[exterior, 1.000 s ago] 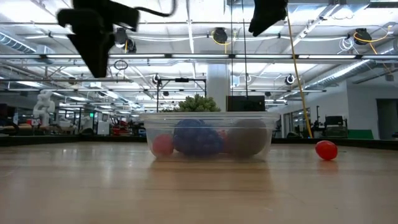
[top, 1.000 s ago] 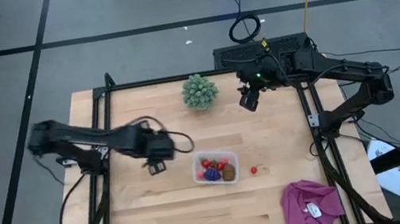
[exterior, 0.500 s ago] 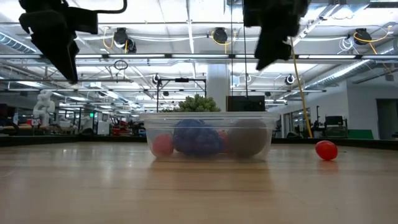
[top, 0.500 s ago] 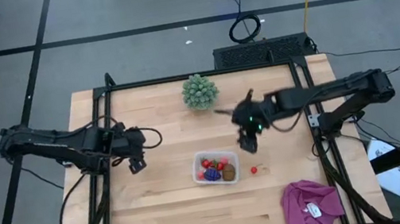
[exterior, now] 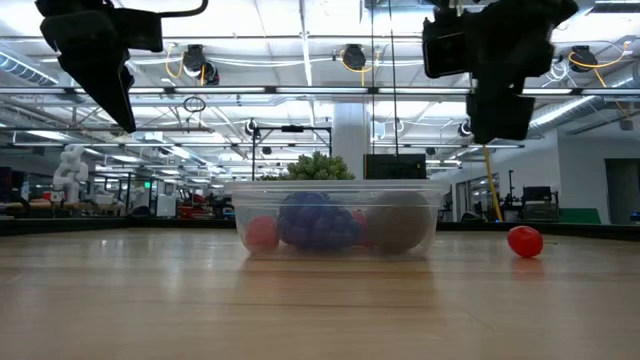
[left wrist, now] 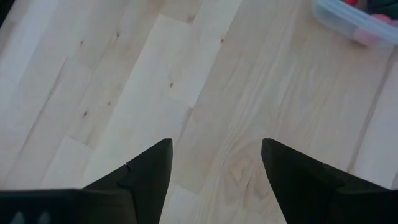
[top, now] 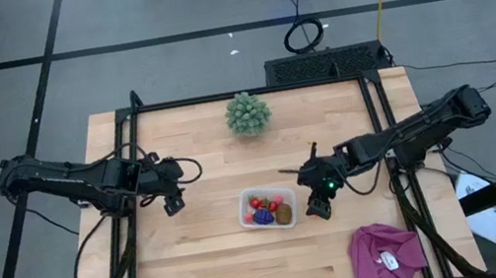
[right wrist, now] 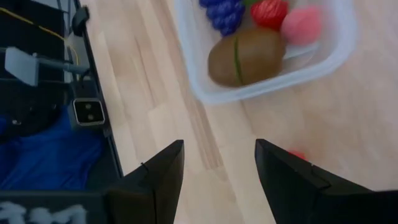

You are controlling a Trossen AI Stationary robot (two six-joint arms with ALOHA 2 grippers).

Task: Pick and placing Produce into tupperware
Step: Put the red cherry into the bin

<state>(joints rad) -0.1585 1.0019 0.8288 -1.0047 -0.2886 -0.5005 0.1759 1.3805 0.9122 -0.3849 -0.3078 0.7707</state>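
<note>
The clear tupperware [top: 268, 208] stands mid-table and holds a purple grape cluster [right wrist: 224, 12], a brown kiwi [right wrist: 245, 56] and red strawberry pieces [right wrist: 268, 11]. One loose red strawberry [exterior: 524, 241] lies on the table to the tupperware's right; in the right wrist view only a sliver [right wrist: 297, 154] of it shows beside a finger. My right gripper [top: 319, 208] [right wrist: 217, 168] hangs open above that strawberry, well clear of the table [exterior: 498, 120]. My left gripper [top: 174, 206] [left wrist: 214, 168] is open and raised over bare wood to the tupperware's left.
A green spiky ball [top: 248, 113] sits near the table's far edge. A magenta cloth [top: 386, 255] lies at the near right corner. Bare wood lies between the tupperware and the near edge. Black frame rails run along both sides of the table.
My right gripper has swung from the far right part of the table toward the near edge and come lower, ending over the loose strawberry right of the tupperware. My left gripper has drawn back from beside the tupperware toward the left edge, then stayed. The produce has not moved.
</note>
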